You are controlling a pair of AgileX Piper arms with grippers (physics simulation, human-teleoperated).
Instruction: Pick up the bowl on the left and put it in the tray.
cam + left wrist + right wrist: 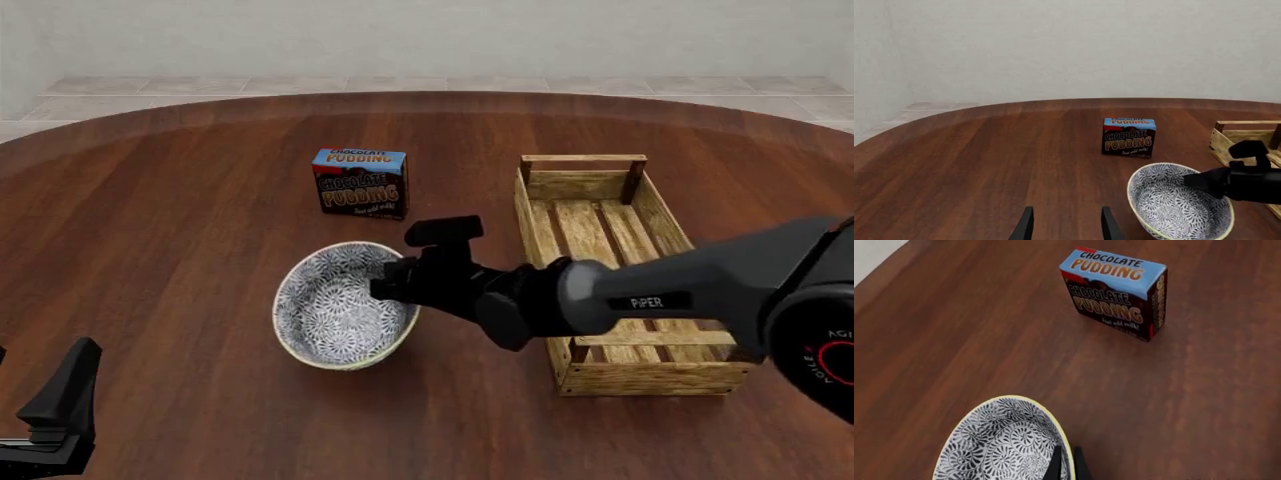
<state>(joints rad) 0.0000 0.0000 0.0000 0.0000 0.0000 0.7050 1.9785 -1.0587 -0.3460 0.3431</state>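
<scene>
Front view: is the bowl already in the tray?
No. The bowl is held tilted above the table to the left of the tray, with the right gripper at its rim.

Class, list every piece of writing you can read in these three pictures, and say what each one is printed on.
"CHOCOLATE PUDDING": top and front of the pudding box.
Small script under it on the box front: "Just add milk!".
"PIPER": grey forearm of the right arm.
White letters by the red ring on that arm's base: cut off, unreadable.
</scene>
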